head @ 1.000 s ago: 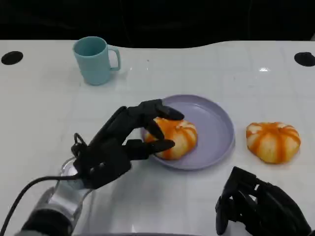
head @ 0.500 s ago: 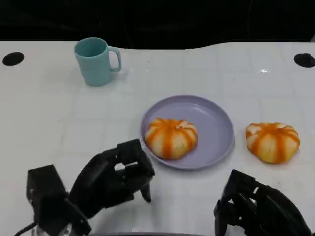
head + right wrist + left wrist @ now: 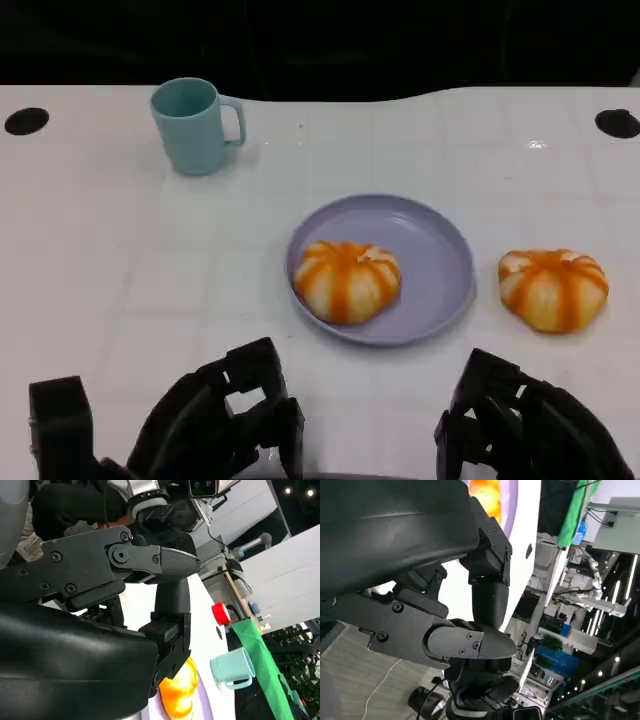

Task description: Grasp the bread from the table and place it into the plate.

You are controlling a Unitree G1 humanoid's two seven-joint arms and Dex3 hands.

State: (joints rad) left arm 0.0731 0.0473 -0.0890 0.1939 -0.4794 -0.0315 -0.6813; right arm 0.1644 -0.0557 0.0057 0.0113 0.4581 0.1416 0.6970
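1. We see the white table (image 3: 120, 250) from the head view; the lilac plate (image 3: 440, 250) sits near centre; one orange-striped bread (image 3: 347, 280) lies inside it, on the plate's 8 o'clock part, touching the plate floor, no hand on it.
2. A second bread (image 3: 553, 288) lies on the bare table at the plate's 3 o'clock, just beside the rim but apart from it.
3. A teal mug (image 3: 190, 125) stands upright at the plate's 10 o'clock, well apart, handle toward 3 o'clock.
4. Left hand (image 3: 225, 425) is at the table's near edge, 7 o'clock from the plate, well apart from the bread; fingers curled inward, nothing in them; the left wrist view (image 3: 470, 630) shows the same: folded fingers, no object between them.
5. Right hand (image 3: 520, 425) is at the near edge, 5 o'clock from the plate, near but not touching the second bread; fingers curled in, holding nothing; the right wrist view (image 3: 150, 595) shows them folded, with bread (image 3: 176, 690) and mug (image 3: 232, 667) beyond.
6. Black round holes sit in the table's far corners, one at the left (image 3: 25, 121); one at the right (image 3: 617, 122).
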